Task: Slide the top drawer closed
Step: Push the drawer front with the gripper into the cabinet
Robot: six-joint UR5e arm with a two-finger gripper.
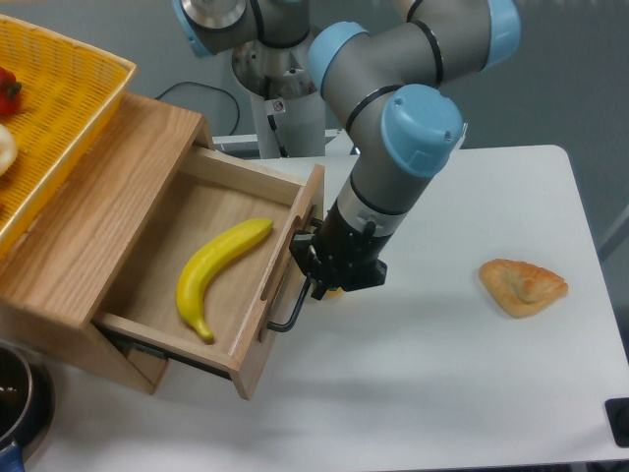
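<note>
White table (472,393) carries everything. At its left sits a light oak cabinet (93,216), and a yellow woven basket (59,108) rests on the cabinet's top at the far left, with a red item and a pale item just showing at the frame edge inside it.

The top drawer (211,261) stands well pulled out of the cabinet toward the table's middle, its flat front panel angled toward my arm. A banana (218,273) lies diagonally on the drawer floor, stem end toward the front panel, clear of the walls.

My arm (398,128) reaches down from the upper middle, over the table just right of the drawer front. My gripper (316,283) is right at the black bar handle (293,300), against the front panel; from this angle the fingers are dark on dark and I cannot tell whether they are apart or together, nor whether they touch the bar.

A small yellow object is almost wholly hidden under my wrist, between the drawer front and the open table; only a sliver shows, too little to name.

A pastry (523,285) lies well apart on the right side of the table. A dark pot rim (15,398) shows at the lower left corner, beside the cabinet base
</note>
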